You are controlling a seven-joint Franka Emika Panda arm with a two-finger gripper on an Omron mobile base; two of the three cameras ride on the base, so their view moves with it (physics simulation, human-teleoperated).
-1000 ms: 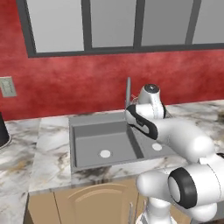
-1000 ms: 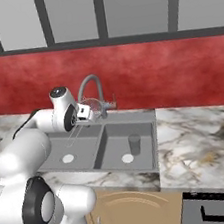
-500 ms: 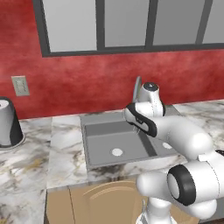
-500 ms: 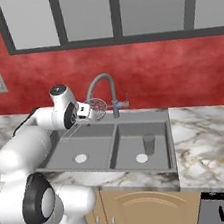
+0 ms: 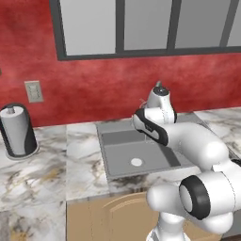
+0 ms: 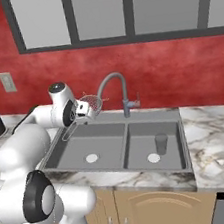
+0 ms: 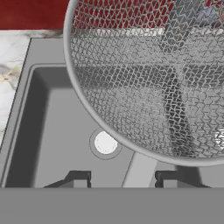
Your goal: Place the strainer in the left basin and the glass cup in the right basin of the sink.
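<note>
Gripper point(image 7: 122, 178), fingers spread on either side of a pale strip below the strainer point(image 7: 148, 78); whether they pinch it cannot be told. The strainer hangs in the air above the left basin point(image 6: 91, 146), near the faucet point(image 6: 115, 91), its round mouth tilted sideways. The glass cup point(image 6: 161, 143) stands upright in the right basin point(image 6: 154, 146). Compared with the earlier frames, the base has driven, so a paper-towel roll point(image 5: 18, 131) on the surface point(image 5: 42, 169) comes further into view.

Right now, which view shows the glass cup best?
The right base view: the cup stands upright and unobstructed in the right basin, beside its drain. In the left base view the arm covers that basin. In the hand view the strainer hangs in front.
</note>
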